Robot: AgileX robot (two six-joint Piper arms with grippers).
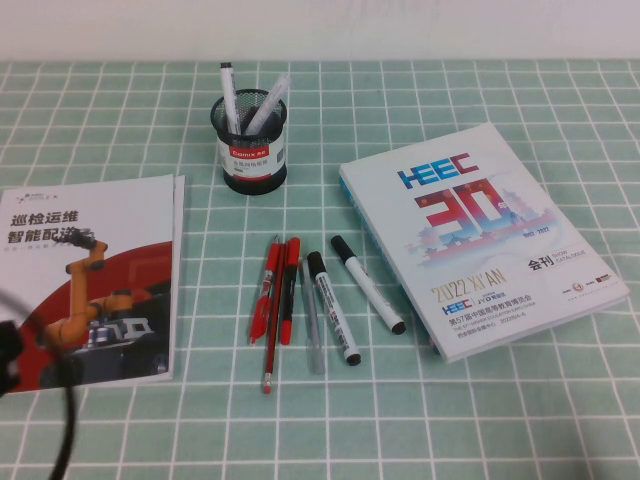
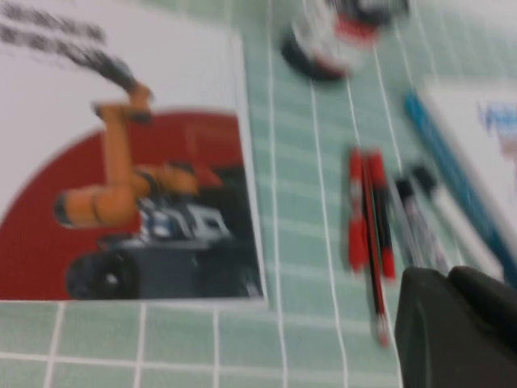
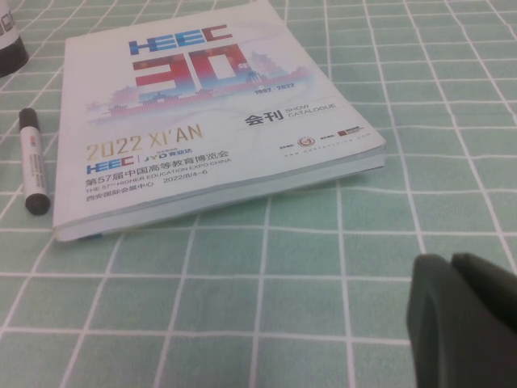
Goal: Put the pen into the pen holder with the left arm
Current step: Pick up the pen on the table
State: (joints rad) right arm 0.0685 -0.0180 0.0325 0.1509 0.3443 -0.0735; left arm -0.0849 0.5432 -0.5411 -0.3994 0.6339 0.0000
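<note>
A black mesh pen holder (image 1: 253, 140) with a red and white label stands at the table's back middle, with two pens in it. It also shows in the left wrist view (image 2: 339, 36). Several pens lie side by side in front of it: red pens (image 1: 272, 290), a clear pen (image 1: 313, 318) and two black-and-white markers (image 1: 333, 305). The red pens also show in the left wrist view (image 2: 367, 210). My left gripper (image 2: 448, 275) is shut and empty, hovering high at the front left. My right gripper (image 3: 452, 263) is shut and empty, low over the table in front of the catalogue.
A robot booklet (image 1: 85, 280) lies at the left. A thick white catalogue (image 1: 480, 235) lies at the right, next to the markers. A dark cable of the left arm (image 1: 65, 420) blurs the front left corner. Green checked cloth covers the table.
</note>
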